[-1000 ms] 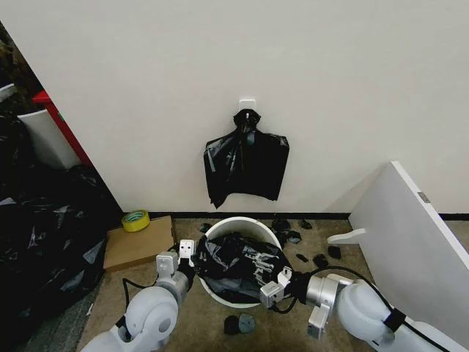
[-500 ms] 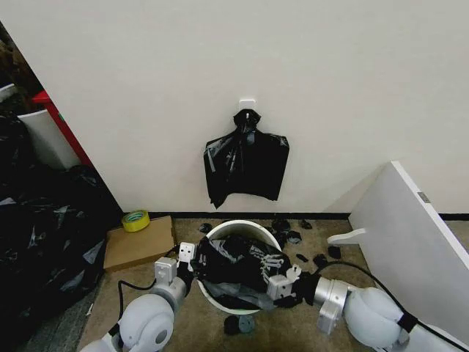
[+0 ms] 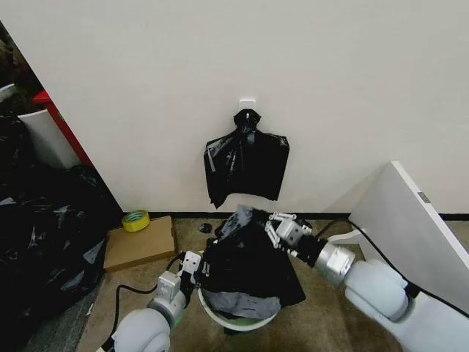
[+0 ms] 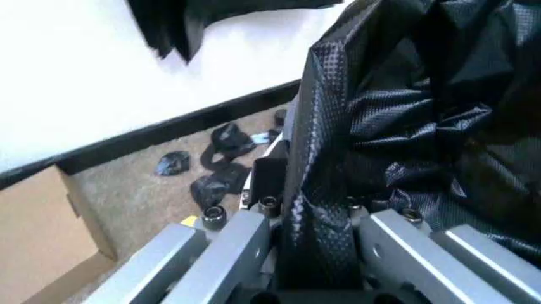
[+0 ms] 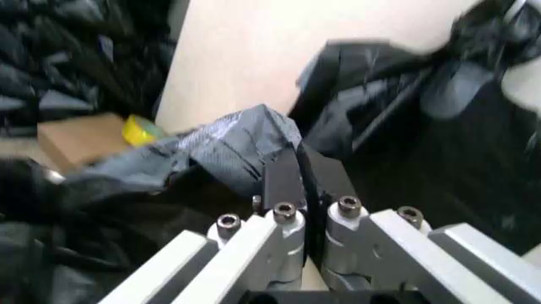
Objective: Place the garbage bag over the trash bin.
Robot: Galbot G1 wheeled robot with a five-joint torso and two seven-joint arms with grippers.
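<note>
Left gripper point(image 3: 192, 268) — low at the near left rim of the trash bin point(image 3: 220, 315), fingers pressed together on a fold of the garbage bag point(image 3: 249, 264); in the left wrist view the black film point(image 4: 381, 120) runs up from between the two pads.

Trash bin — white bucket with pale green base, on the carpet, mostly draped by the bag, only its near rim showing.

Right gripper point(image 3: 277, 227) — raised above the bin's far side, fingers pinching the bag's upper edge point(image 5: 237, 149), which is clamped between the pads and lifted so the bag hangs down over the bin.

Cardboard box point(image 3: 139, 242) with a yellow tape roll point(image 3: 135, 219) — left of the bin.

Bundle of black bags point(image 3: 246, 166) — hung on the wall behind.
</note>
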